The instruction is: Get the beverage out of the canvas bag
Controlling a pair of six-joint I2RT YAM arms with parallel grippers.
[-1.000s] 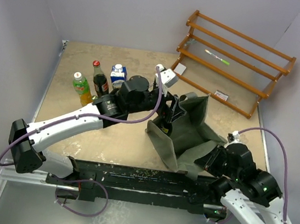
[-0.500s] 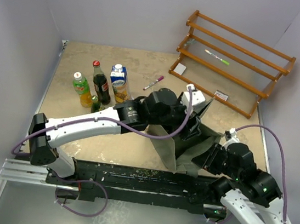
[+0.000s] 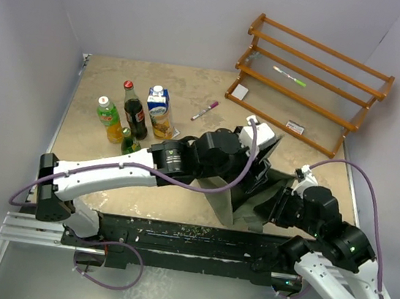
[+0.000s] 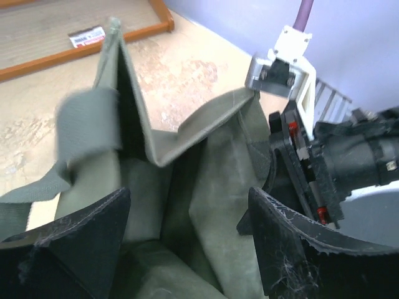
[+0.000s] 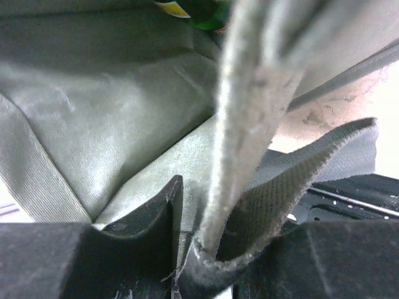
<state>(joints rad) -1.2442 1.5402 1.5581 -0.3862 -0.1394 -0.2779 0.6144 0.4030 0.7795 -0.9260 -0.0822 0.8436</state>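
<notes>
The grey-green canvas bag (image 3: 240,210) lies at the front middle of the table, mostly hidden under my left arm. My left gripper (image 3: 259,173) is open and empty, hanging above the bag's mouth; the left wrist view shows its jaws (image 4: 187,199) wide apart over creased fabric (image 4: 218,156), with no bottle in sight. My right gripper (image 3: 279,204) is shut on the bag's near-right rim, and the fabric edge runs between its fingers (image 5: 218,243). A piece of a green bottle with a yellow label (image 5: 202,9) shows at the top edge of the right wrist view, against the bag's fabric (image 5: 93,106).
At the back left stand a green white-capped bottle (image 3: 105,116), a cola bottle (image 3: 133,111), a blue-and-white carton (image 3: 158,109) and a small green bottle (image 3: 128,142). A purple pen (image 3: 206,110) lies mid-table. A wooden rack (image 3: 308,83) stands at the back right.
My left arm has swung right from the bag's left edge and now hangs over the bag's mouth. The bag has been pressed narrower. The right gripper has kept hold of the rim.
</notes>
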